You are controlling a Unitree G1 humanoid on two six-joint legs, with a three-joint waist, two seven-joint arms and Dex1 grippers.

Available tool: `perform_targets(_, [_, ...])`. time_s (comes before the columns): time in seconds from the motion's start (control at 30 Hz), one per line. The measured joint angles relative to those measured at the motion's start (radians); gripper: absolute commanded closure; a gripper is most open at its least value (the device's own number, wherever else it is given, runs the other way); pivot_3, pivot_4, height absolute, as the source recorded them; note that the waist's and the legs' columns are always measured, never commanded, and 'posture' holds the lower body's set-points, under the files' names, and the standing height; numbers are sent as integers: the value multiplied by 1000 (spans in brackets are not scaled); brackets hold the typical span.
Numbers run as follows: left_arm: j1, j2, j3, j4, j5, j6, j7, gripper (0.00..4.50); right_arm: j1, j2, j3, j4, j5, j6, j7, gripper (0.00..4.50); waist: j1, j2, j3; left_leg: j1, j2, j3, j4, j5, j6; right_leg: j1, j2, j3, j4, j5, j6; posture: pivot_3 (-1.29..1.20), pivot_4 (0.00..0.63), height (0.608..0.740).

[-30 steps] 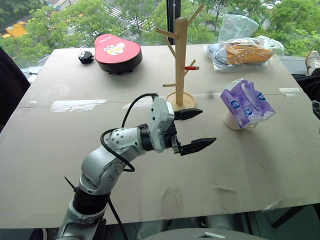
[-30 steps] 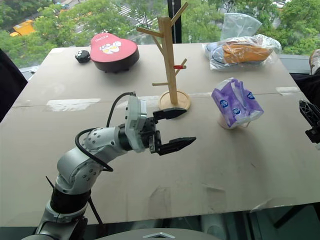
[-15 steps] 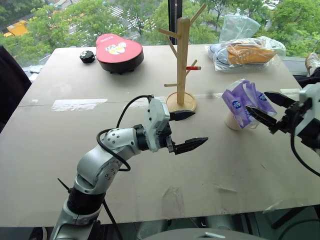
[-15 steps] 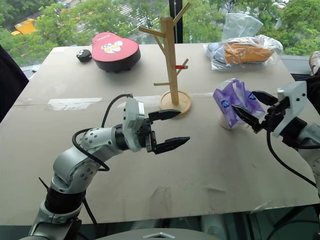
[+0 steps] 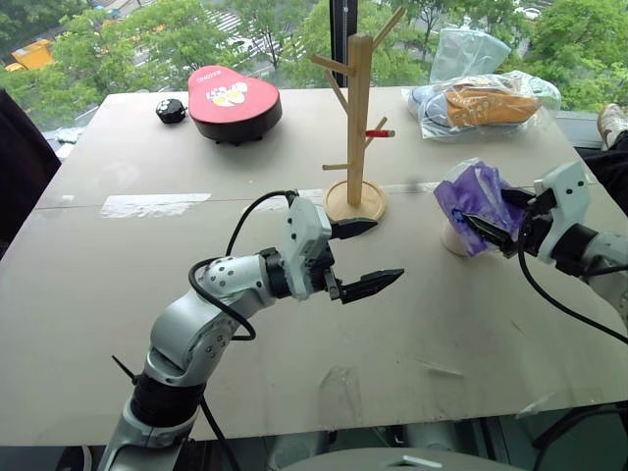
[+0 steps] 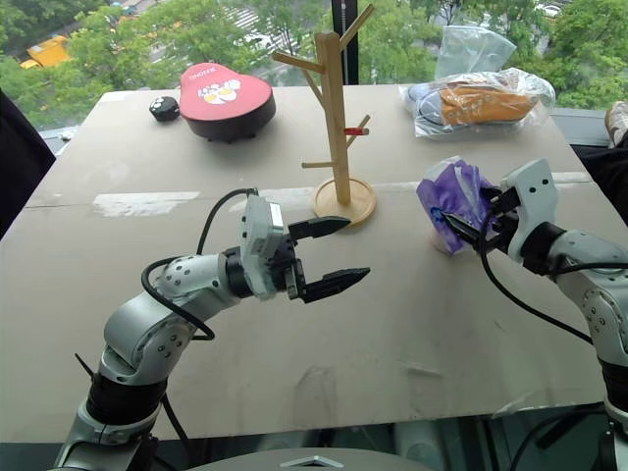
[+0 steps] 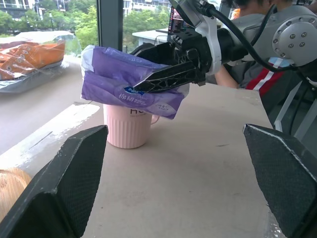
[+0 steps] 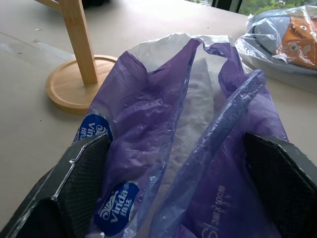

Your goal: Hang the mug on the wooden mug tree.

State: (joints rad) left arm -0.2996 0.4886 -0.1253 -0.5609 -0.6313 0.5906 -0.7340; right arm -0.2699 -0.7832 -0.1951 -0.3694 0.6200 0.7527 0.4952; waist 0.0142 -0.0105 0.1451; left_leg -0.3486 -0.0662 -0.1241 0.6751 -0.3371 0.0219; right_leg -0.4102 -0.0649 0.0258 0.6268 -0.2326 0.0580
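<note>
Purple wrapper (image 5: 478, 201) atop mug (image 7: 128, 131), between open right claw (image 5: 491, 218) fingers.

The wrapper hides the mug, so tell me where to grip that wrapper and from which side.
Grip the purple wrapper on its crumpled upper bulk, coming from the right gripper side; it drapes loosely over the mug, so the jaws likely can pinch it and lift clear.

From my seat, the wooden mug tree (image 6: 338, 118) stands at twelve o'clock on the table (image 6: 392, 324). At three o'clock the right gripper (image 6: 469, 222), fingers spread, straddles the purple wrapper (image 6: 446, 199) lying over the mug (image 6: 438, 240). The left gripper (image 6: 327, 254) hovers open near centre, pointing toward three o'clock. At eleven o'clock sits a red heart-shaped box (image 6: 225, 100); at one o'clock, a clear bag (image 6: 476, 98).
</note>
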Motion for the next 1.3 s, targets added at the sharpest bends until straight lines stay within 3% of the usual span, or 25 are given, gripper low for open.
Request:
perform_targets(0.07, [0,0,0,0,1,0,0,0,-9,2,0,0,0,16,-2,969,0,0,0,0,0,0,0,0,0,0,0,0,0,0,0,0,150,740])
perform_targets(0.1, [0,0,0,0,1,0,0,0,-13,3,0,1,0,24,-1,1054,0,0,0,0,0,0,0,0,0,0,0,0,0,0,0,0,150,740])
perform_targets(0.13, [0,0,0,0,1,0,0,0,-15,3,0,1,0,28,2,1808,0,0,0,0,0,0,0,0,0,0,0,0,0,0,0,0,150,740])
perform_targets(0.3, [0,3,1,0,1,0,0,0,-17,3,0,1,-17,27,8,4136,0,-1,-1,0,0,0,1,0,0,1,0,0,1,0,0,0,150,740])
perform_targets(0.33, [0,3,1,0,1,0,0,0,-17,3,0,3,-21,27,9,4408,0,-1,-1,0,0,0,2,0,0,1,0,0,1,0,0,0,150,740])
perform_targets(0.77, [-2,3,12,0,1,-4,1,0,-39,21,-25,18,-8,51,22,4408,-1,-2,-1,0,0,0,2,0,0,1,0,0,1,0,0,0,150,740])
perform_targets(1.07, [-22,1,20,1,0,-10,-4,0,-111,-9,-248,7,193,173,23,4408,0,-1,-1,-1,0,0,1,0,0,0,0,0,0,0,0,0,150,740])
perform_targets(1.3, [-49,-9,17,6,-1,-17,-23,0,-43,-83,-359,18,213,183,34,4408,0,-1,-1,-1,0,0,1,0,0,0,0,0,1,0,0,0,150,740])
